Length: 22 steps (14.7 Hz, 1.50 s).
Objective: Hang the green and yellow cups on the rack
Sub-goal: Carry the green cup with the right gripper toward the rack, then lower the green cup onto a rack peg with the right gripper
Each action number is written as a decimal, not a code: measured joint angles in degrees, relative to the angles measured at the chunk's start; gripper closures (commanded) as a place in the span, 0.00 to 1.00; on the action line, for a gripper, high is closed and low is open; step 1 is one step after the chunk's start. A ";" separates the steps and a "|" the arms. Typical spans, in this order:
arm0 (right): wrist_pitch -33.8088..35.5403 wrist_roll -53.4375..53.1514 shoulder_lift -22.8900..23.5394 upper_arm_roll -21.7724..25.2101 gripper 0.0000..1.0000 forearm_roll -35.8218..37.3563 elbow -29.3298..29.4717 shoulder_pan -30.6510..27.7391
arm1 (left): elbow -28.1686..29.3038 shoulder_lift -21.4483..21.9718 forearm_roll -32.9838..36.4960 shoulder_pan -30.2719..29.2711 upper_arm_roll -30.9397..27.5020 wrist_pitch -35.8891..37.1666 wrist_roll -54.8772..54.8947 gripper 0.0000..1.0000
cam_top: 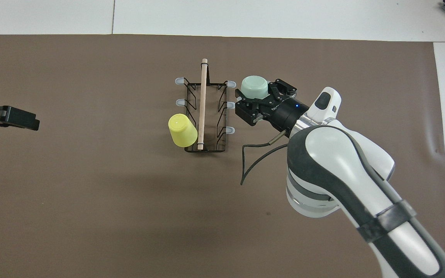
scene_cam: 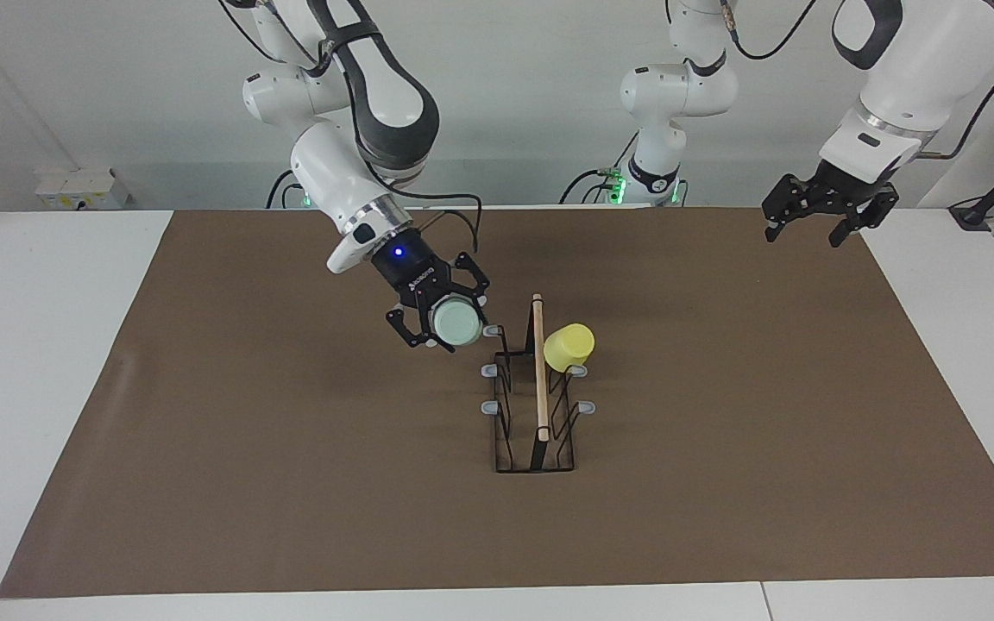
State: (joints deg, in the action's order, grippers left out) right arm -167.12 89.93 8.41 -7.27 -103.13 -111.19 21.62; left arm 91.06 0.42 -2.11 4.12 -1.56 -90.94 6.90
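While the right gripper (scene_cam: 443,323) pinches the pale mint green plastic cup (scene_cam: 456,327) beside the black wire rack (scene_cam: 534,405), hanging is underway; next, seat it on a grey-capped prong (scene_cam: 491,330). The bright yellow plastic cup (scene_cam: 569,347) is hung; the left gripper (scene_cam: 812,226) waits spread.

The rack (scene_cam: 535,392) is a narrow black wire frame with a light wooden rod along its top and grey-capped prongs down both long sides. It stands on the brown mat near the table's middle, its length running away from the robots.

The yellow cup (scene_cam: 568,347) hangs upside down and tilted on a prong of the side toward the left arm's end.

The green cup (scene_cam: 456,327), pale mint, is held in the air, tipped on its side, just beside the rack's prongs toward the right arm's end.
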 measured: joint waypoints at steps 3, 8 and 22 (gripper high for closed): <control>0.00 9.26 0.04 0.15 0.86 -7.60 -0.97 -0.05 | 0.38 -0.01 0.00 0.01 -0.02 0.00 0.00 0.00; 1.14 16.55 0.09 0.02 0.86 -14.18 -1.69 0.44 | 0.49 -0.01 0.00 0.04 -0.02 0.00 0.00 0.00; 9.62 36.40 2.07 0.00 0.87 -40.85 -4.39 0.75 | 0.52 0.00 0.00 0.05 -0.02 0.00 0.00 0.00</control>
State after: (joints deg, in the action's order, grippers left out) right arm -157.50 126.33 10.49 -7.27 -143.98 -115.58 22.38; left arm 91.58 0.42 -2.11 4.16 -1.59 -90.94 6.89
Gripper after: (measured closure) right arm 0.370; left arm 0.000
